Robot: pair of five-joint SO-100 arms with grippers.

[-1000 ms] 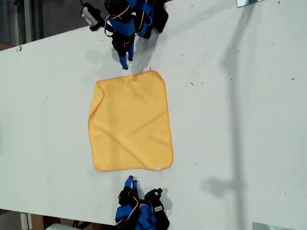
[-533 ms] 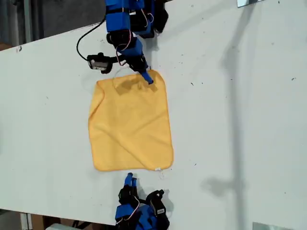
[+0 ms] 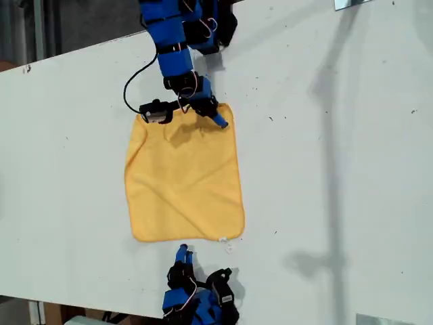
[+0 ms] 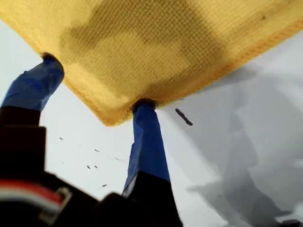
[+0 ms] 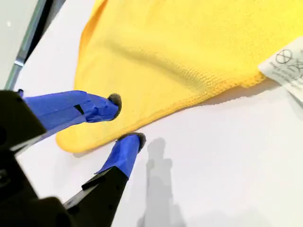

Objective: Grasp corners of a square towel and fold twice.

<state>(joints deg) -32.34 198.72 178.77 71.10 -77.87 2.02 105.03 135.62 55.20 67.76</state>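
**Towel flat on the tabletop, one arm reaching onto its top edge**

The yellow-orange towel (image 3: pixel 184 172) lies spread on the white tabletop (image 3: pixel 338 169), left of centre in the exterior view. My first gripper (image 3: pixel 220 122) has its tips at the towel's upper-right corner (image 3: pixel 227 108) in that view. In the first wrist view my first gripper (image 4: pixel 94 82) is spread wide, its blue fingers (image 4: pixel 147 137) straddling a rounded corner (image 4: pixel 111 116), nothing clamped. My second gripper (image 3: pixel 183 255) sits low in the exterior view, just below the towel's bottom edge. In the second wrist view my second gripper (image 5: pixel 128 120) is parted, tips beside the hem. A white tag (image 5: pixel 289 64) shows at another corner.
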